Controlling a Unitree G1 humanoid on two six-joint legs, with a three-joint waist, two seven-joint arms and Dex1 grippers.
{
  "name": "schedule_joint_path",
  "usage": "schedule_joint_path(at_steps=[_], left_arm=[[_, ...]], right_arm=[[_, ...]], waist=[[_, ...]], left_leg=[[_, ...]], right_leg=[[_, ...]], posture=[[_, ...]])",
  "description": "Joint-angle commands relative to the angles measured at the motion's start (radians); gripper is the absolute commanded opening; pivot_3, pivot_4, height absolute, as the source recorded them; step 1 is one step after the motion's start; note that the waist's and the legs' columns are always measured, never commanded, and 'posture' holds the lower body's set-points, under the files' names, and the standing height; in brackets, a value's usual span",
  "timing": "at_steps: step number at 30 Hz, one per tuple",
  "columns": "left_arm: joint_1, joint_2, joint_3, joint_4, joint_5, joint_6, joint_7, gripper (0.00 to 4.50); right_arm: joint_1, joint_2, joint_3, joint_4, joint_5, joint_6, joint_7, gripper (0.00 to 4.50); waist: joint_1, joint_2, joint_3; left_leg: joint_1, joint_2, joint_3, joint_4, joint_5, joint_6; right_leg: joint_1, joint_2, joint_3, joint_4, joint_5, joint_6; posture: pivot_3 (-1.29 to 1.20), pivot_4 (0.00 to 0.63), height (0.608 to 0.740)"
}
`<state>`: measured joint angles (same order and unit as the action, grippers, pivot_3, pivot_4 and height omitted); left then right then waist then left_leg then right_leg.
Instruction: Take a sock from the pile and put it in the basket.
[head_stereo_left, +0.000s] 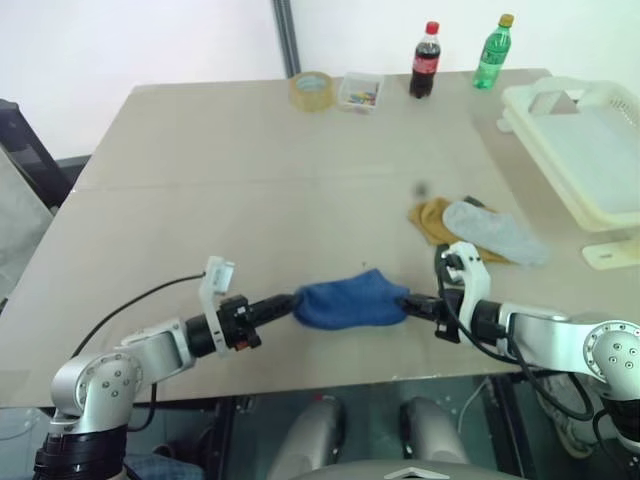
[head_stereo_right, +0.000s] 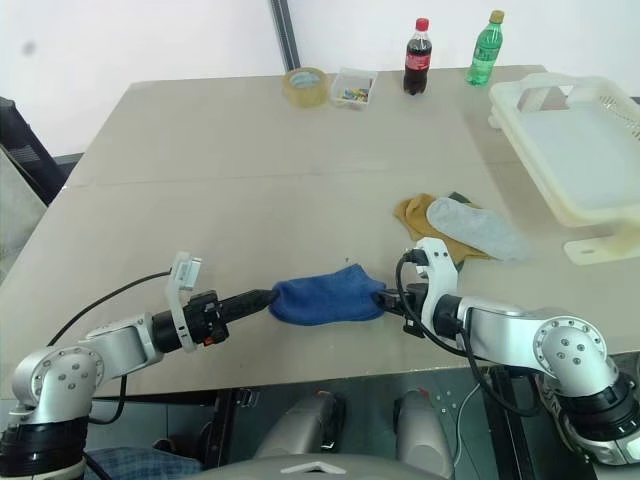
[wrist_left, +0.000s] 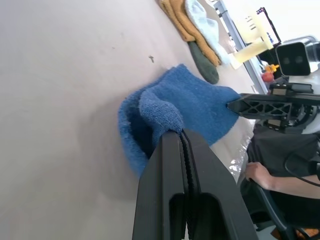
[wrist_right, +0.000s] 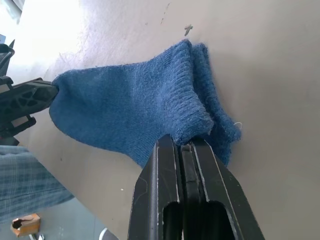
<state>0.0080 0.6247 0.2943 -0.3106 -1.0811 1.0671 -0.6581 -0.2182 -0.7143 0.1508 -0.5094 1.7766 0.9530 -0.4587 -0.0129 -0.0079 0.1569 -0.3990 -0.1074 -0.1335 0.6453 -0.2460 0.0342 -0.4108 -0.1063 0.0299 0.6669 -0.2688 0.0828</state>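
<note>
A: What are the two arms doing?

B: The left end effector (head_stereo_left: 287, 303) has its two black fingers pressed together on one end of the blue sock (head_stereo_left: 352, 300). The right end effector (head_stereo_left: 412, 303) pinches the other end the same way. The sock is stretched between them.

A: Where is the sock?

B: Near the front edge of the counter (head_stereo_left: 250, 190), right in the middle, between the two arms. In the wrist views it looks fluffy and folded over at the pinched ends. I cannot tell if it touches the counter or hangs just over it.

A: And the other socks?

B: The pile (head_stereo_left: 470, 228) is a little further back and to the right. A pale grey sock (head_stereo_left: 495, 232) lies on top of a yellow sock (head_stereo_left: 432, 219).

A: Where is the basket?

B: The basket (head_stereo_left: 585, 140) sits at the far right of the counter, well apart from the blue sock. At the back edge stand a cola bottle (head_stereo_left: 426, 60), a green bottle (head_stereo_left: 492, 52) and a roll of tape (head_stereo_left: 311, 90).
</note>
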Motion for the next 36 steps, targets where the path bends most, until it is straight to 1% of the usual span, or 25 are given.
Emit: schedule_joint_path(at_steps=[1, 4, 7, 9, 10, 12, 13, 15, 18, 19, 21, 22, 26, 28, 31, 33, 35, 36], left_arm=[[-0.009, -0.014, 0.013, -0.007, -0.005, -0.033, -0.007, 0.04], [-0.004, -0.026, 0.005, -0.017, -0.003, -0.052, -0.015, 0.04], [0.014, -0.016, -0.022, -0.015, 0.032, -0.06, -0.019, 0.04], [0.029, -0.005, -0.043, -0.024, 0.054, -0.068, -0.03, 0.0], [0.032, -0.005, -0.046, -0.026, 0.056, -0.069, -0.032, 0.0], [0.034, -0.007, -0.049, -0.028, 0.065, -0.076, -0.033, 0.0], [0.034, -0.007, -0.053, -0.029, 0.073, -0.081, -0.032, 0.0], [0.03, -0.011, -0.057, -0.03, 0.079, -0.086, -0.029, 0.0], [0.028, -0.015, -0.058, -0.028, 0.082, -0.093, -0.026, 0.0], [0.028, -0.015, -0.059, -0.029, 0.084, -0.095, -0.026, 0.0], [0.026, -0.013, -0.06, -0.026, 0.088, -0.097, -0.029, 0.0], [0.026, -0.013, -0.06, -0.025, 0.089, -0.098, -0.03, 0.0], [0.019, -0.008, -0.065, -0.017, 0.107, -0.106, -0.039, 0.0], [0.015, -0.006, -0.07, -0.012, 0.112, -0.107, -0.046, 0.0], [0.007, -0.007, -0.079, -0.006, 0.122, -0.107, -0.057, 0.0], [0.0, -0.007, -0.089, -0.003, 0.137, -0.113, -0.061, 0.0], [-0.002, -0.009, -0.094, -0.002, 0.146, -0.115, -0.061, 0.0], [0.001, -0.01, -0.095, -0.003, 0.147, -0.115, -0.062, 0.0]], right_arm=[[0.009, -0.01, -0.007, -0.019, 0.004, -0.008, 0.019, 0.0], [0.015, -0.01, -0.005, -0.016, 0.005, -0.009, 0.021, 0.0], [0.017, -0.011, -0.007, -0.016, 0.002, -0.007, 0.038, 0.0], [0.017, -0.017, -0.01, -0.022, -0.006, -0.002, 0.052, 0.6], [0.014, -0.025, -0.012, -0.028, -0.019, 0.005, 0.065, 0.77], [0.011, -0.036, -0.023, -0.042, -0.031, 0.011, 0.113, 1.8], [0.011, -0.038, -0.034, -0.046, -0.043, 0.004, 0.134, 2.15], [0.003, -0.062, -0.052, -0.06, -0.127, 0.004, 0.195, 2.15], [-0.011, -0.118, -0.049, -0.1, -0.332, -0.007, 0.331, 2.15], [-0.018, -0.134, -0.04, -0.113, -0.413, -0.028, 0.38, 2.15], [-0.036, -0.165, -0.002, -0.147, -0.625, -0.119, 0.512, 2.15], [-0.043, -0.17, 0.017, -0.157, -0.709, -0.156, 0.564, 2.15], [-0.076, -0.142, 0.107, -0.123, -0.997, -0.291, 0.689, 2.15], [-0.093, -0.107, 0.162, -0.096, -1.078, -0.338, 0.774, 2.15], [-0.123, -0.031, 0.226, -0.029, -1.177, -0.388, 0.864, 2.15], [-0.141, 0.015, 0.264, 0.031, -1.177, -0.37, 0.954, 2.15], [-0.145, 0.028, 0.305, 0.082, -1.228, -0.388, 1.035, 2.15], [-0.149, 0.044, 0.318, 0.12, -1.258, -0.397, 1.055, 2.15]], waist=[[0.0, 0.0, 0.0], [0.0, 0.0, 0.0], [0.0, 0.0, 0.0], [-0.001, 0.0, 0.0], [-0.001, 0.0, 0.0], [0.001, 0.0, 0.0], [0.001, 0.0, 0.0], [0.002, 0.0, 0.0], [0.002, 0.0, 0.0], [0.002, 0.0, 0.0], [0.001, 0.0, 0.0], [0.0, 0.0, 0.0], [0.001, 0.0, 0.0], [0.0, 0.0, 0.0], [0.001, 0.0, 0.0], [0.0, 0.0, 0.0], [0.001, 0.0, 0.0], [0.002, 0.0, 0.0]], left_leg=[[0.0, 0.0, 0.0, 0.0, 0.0, 0.0], [0.0, 0.0, 0.0, 0.0, 0.0, 0.0], [0.0, 0.0, 0.0, 0.0, 0.0, 0.0], [0.0, 0.0, 0.0, 0.0, 0.0, 0.0], [0.0, 0.0, 0.0, 0.0, 0.0, 0.0], [0.0, 0.0, 0.0, 0.0, 0.0, 0.0], [0.0, 0.0, 0.0, 0.0, 0.0, 0.0], [0.0, 0.0, 0.0, 0.0, -0.001, 0.002], [0.0, 0.0, 0.0, 0.0, -0.001, 0.002], [0.0, 0.0, 0.0, 0.0, -0.001, 0.002], [0.0, 0.0, 0.0, 0.0, -0.001, 0.001], [0.0, 0.0, 0.0, 0.0, -0.001, 0.001], [0.0, 0.0, 0.0, 0.0, 0.0, 0.0], [0.0, 0.0, 0.0, 0.0, 0.0, 0.0], [0.0, 0.0, 0.0, 0.0, 0.0, 0.0], [0.0, 0.0, 0.0, 0.0, 0.0, 0.0], [0.0, 0.0, 0.0, 0.0, 0.0, 0.0], [0.0, 0.0, 0.0, 0.0, 0.0, 0.0]], right_leg=[[0.0, 0.0, 0.0, 0.0, 0.0, 0.0], [0.0, 0.0, 0.0, 0.0, 0.0, 0.0], [0.0, 0.0, 0.0, 0.0, 0.0, 0.0], [0.0, 0.0, 0.0, 0.0, 0.0, 0.0], [0.0, 0.0, 0.0, -0.001, 0.0, 0.0], [0.0, 0.001, 0.0, -0.001, 0.0, 0.0], [0.0, 0.001, 0.0, -0.001, 0.0, 0.0], [0.0, 0.001, -0.001, -0.001, 0.0, 0.0], [0.001, 0.002, -0.001, -0.002, 0.0, 0.0], [0.001, 0.003, -0.001, -0.002, 0.0, 0.0], [0.001, 0.003, -0.002, -0.002, 0.0, 0.0], [0.001, 0.003, -0.002, -0.002, 0.0, 0.0], [0.001, 0.003, -0.002, -0.002, 0.0, 0.0], [0.001, 0.003, -0.002, -0.002, 0.0, 0.0], [0.0, 0.002, -0.002, -0.002, 0.0, 0.0], [0.0, 0.002, -0.001, -0.002, 0.0, 0.0], [0.001, 0.002, -0.001, -0.002, 0.0, 0.0], [0.001, 0.002, -0.001, -0.002, 0.0, 0.0]], posture=[[0.0, 0.15, 0.74], [0.0, 0.15, 0.74], [0.0, 0.15, 0.74], [0.0, 0.15, 0.74], [0.0, 0.15, 0.74], [0.0, 0.15, 0.74], [0.0, 0.15, 0.74], [0.0, 0.15, 0.74], [0.0, 0.15, 0.74], [0.0, 0.15, 0.74], [0.0, 0.15, 0.74], [0.0, 0.15, 0.74], [0.0, 0.15, 0.74], [0.0, 0.15, 0.74], [0.0, 0.15, 0.74], [0.0, 0.15, 0.74], [0.0, 0.15, 0.74], [0.0, 0.15, 0.74]])
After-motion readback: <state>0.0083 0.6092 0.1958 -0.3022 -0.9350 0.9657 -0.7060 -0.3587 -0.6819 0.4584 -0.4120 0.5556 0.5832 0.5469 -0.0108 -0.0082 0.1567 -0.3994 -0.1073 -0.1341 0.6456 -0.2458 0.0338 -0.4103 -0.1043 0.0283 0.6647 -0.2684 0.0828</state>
